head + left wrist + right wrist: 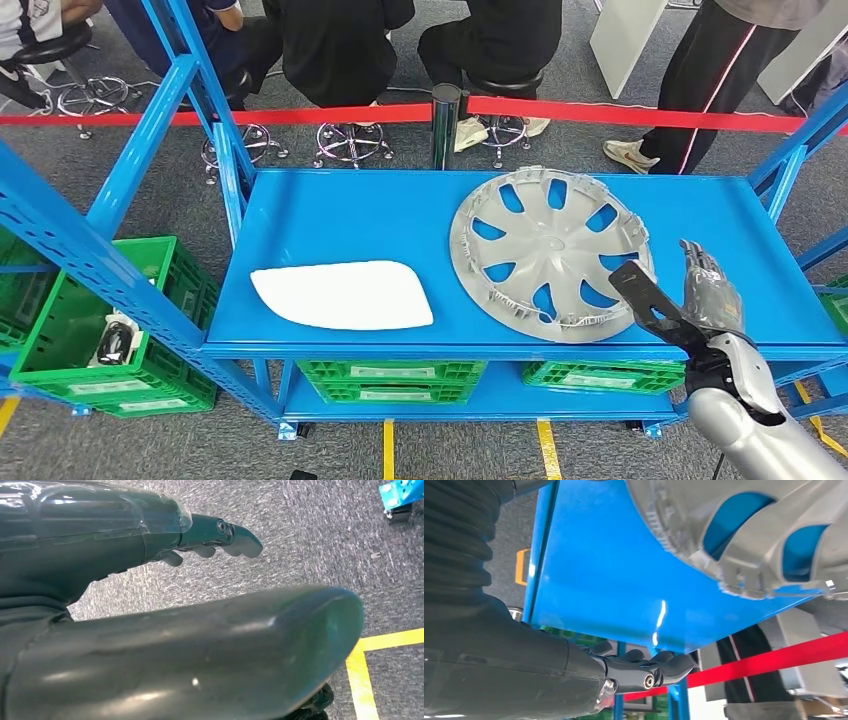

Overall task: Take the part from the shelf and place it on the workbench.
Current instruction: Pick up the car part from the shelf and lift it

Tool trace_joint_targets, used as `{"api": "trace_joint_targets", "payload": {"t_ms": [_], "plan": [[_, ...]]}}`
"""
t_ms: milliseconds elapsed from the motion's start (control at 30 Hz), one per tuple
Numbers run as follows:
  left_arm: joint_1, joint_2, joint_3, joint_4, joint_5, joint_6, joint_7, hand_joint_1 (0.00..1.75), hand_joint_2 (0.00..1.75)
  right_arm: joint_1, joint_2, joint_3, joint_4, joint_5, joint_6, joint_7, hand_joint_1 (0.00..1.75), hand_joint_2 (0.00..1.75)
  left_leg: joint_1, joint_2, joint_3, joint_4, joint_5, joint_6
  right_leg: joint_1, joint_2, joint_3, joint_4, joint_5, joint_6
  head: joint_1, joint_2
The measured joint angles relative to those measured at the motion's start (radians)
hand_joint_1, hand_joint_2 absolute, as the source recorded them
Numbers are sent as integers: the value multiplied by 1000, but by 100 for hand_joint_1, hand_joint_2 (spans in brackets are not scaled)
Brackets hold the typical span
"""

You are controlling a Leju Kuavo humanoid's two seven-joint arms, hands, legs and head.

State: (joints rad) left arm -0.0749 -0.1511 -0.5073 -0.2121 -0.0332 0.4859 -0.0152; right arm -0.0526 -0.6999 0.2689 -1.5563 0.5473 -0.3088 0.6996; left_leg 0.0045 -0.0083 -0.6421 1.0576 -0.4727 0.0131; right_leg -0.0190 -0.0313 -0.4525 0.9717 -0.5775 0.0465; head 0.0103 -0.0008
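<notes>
Two parts lie flat on the top deck of the big blue steel shelf rack (360, 215), and from where I stand the rack dwarfs everything else, its deck set at a height the robot can reach without stooping. Next in size is the round silver-grey plastic wheel cover with curved spokes (548, 252), lying with its ribbed inner side up; its near rim sits just beside the right hand's fingertips and nearly overhangs the deck's front edge, which I judge makes that rim the natural place to grip. Well apart from those fingers, to the left of the wheel cover, lies the flat white plastic panel with rounded corners (345, 293); the task names only "the part", so I cannot tell which of the two is meant, though the hand's closeness points to the wheel cover. Under the deck, green plastic crates (390, 382) are stowed on the lower shelf. A red barrier tape (640, 113) runs behind the rack, and people sit and stand beyond it. The right hand (690, 292) hovers at the cover's edge, fingers (659, 666) stretched out and lying side by side, thumb held apart, nothing in it. The left hand (150, 630) hangs toward the grey carpet, its fingers (235, 537) gently curled and loose, holding nothing.
</notes>
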Motion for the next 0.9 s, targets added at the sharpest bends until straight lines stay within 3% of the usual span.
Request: {"api": "trace_joint_targets", "payload": {"t_ms": [367, 600, 900], "plan": [[0, 0, -6, 0, 3, 3, 10, 0, 0, 14, 4, -18, 14, 0, -15, -44, 0, 175, 0, 11, 1, 0, 0, 0, 0, 3, 1, 0, 0, 0, 0, 0], [-2, 0, -18, 0, 9, -3, 12, 0, 0, -53, 28, 47, -36, 79, 106, -96, 0, 175, -2, 30, 4, -2, -1, 1, 0, 14, 1, 1, 1, 0, 0, 0], [-2, -2, -37, 0, 11, -12, 12, 0, 0, -128, 86, 176, -93, 139, 200, -115, 0, 175, -2, 35, 5, -2, -2, 1, 0, 18, 1, 3, 1, 0, 0, 0]]}}
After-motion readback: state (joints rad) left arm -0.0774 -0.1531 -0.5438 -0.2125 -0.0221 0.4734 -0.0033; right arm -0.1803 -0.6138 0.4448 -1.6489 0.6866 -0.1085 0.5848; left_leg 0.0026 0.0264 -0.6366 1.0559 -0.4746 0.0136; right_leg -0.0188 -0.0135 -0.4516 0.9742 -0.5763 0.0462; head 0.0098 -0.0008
